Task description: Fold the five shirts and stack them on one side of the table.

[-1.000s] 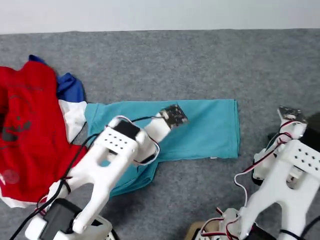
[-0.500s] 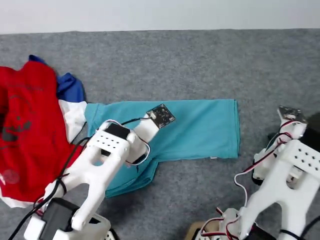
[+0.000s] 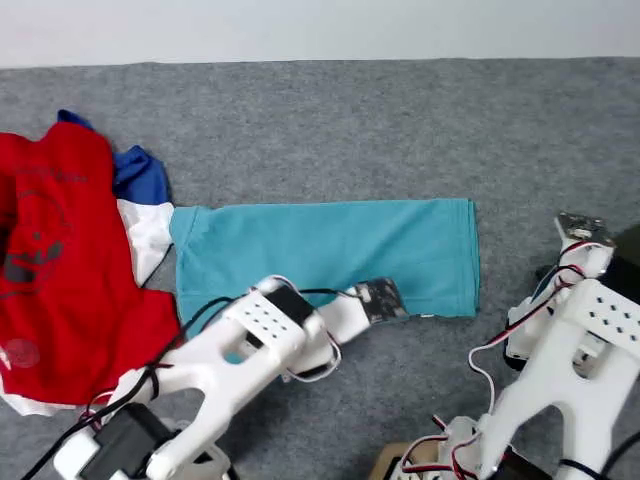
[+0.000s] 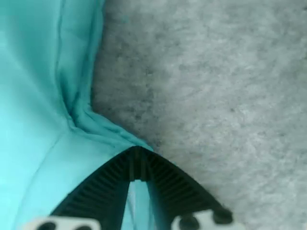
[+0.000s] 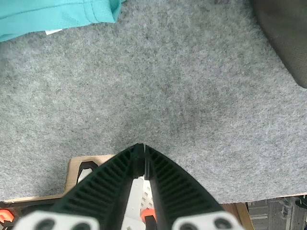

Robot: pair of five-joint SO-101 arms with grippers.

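Note:
A teal shirt (image 3: 330,250) lies flat as a long band across the middle of the grey mat (image 3: 330,130). My left arm (image 3: 265,325) reaches over the shirt's near edge. In the left wrist view my left gripper (image 4: 138,152) is shut, with a bunched fold of the teal shirt (image 4: 43,96) pinched at its tips. A red shirt (image 3: 55,250) lies in a heap at the left, on top of a blue shirt (image 3: 140,175) and a white shirt (image 3: 150,230). My right gripper (image 5: 140,146) is shut on nothing above bare mat, at the right near the table's front edge.
A dark object (image 5: 283,38) lies at the mat's right edge beside my right arm (image 3: 590,320). The teal shirt's hem corner (image 5: 57,14) is a short way from the right gripper. The wooden table edge (image 5: 79,165) sits just under it.
My left arm swung from over the shirt's middle to its near edge, further right. The teal flap that stuck out toward the front is now mostly under the arm. The right arm kept still.

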